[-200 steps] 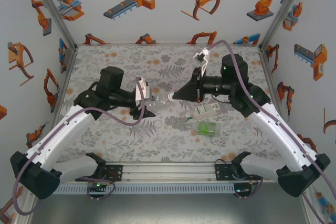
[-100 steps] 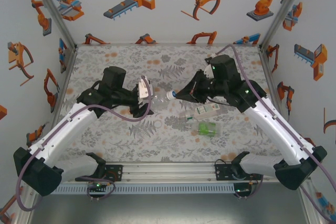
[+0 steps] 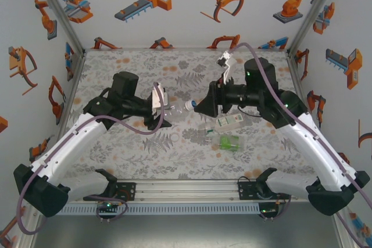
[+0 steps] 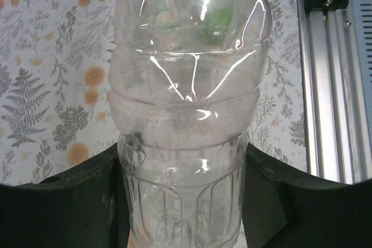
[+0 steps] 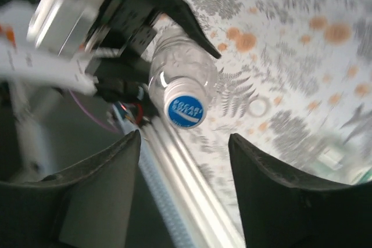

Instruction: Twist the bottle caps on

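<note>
My left gripper (image 3: 163,112) clamps the bottle (image 4: 189,85); right gripper (image 5: 185,136) stands open before the cap (image 5: 184,110) (threaded on, I judge); next, close and twist.

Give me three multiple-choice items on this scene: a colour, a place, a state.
1. What colour is the tinted bottle lying on the table? A. red B. green C. yellow
2. Where is the blue-topped cap? A. on the clear bottle in the left gripper B. loose on the table C. on the tinted bottle
3. How do the right gripper's jaws stand? A. open, off the cap B. shut on the cap C. shut, empty
1 B: its plastic is green. 2 A: it sits on the held bottle's neck. 3 A: gaps show beside the cap.
</note>
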You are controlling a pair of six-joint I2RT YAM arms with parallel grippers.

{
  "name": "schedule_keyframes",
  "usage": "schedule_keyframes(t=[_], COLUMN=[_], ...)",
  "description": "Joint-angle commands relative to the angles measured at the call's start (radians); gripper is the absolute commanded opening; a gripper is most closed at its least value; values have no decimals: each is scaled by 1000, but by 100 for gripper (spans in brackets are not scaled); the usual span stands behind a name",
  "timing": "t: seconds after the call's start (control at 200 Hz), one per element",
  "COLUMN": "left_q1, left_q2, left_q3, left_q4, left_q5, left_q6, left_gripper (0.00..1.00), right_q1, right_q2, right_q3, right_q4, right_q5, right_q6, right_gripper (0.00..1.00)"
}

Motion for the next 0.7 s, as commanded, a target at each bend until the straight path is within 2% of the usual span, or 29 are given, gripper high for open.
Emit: schedule_keyframes(t=[0.0, 0.075, 0.215, 0.491, 0.691], left_q1=[-6, -8, -9, -13, -12], left_q2=[-5, -4, -7, -9, -3], left_q3=[28, 26, 30, 29, 33], left_q4=[-28, -27, -27, -28, -33], left_q5=[84, 95, 110, 116, 115], left_q6=[23, 26, 26, 29, 35], left_gripper=[0, 0, 0, 0, 0], right_q1=[12, 12, 12, 21, 22], right_q2=[-36, -21, 26, 80, 86], right_q3=[-16, -5, 28, 49, 55], right_q4=[27, -1, -38, 5, -3], right_q5=[-184, -194, -223, -265, -290], right_q6=[-507, -656, -779, -790, -789], right_gripper=[61, 61, 59, 50, 49])
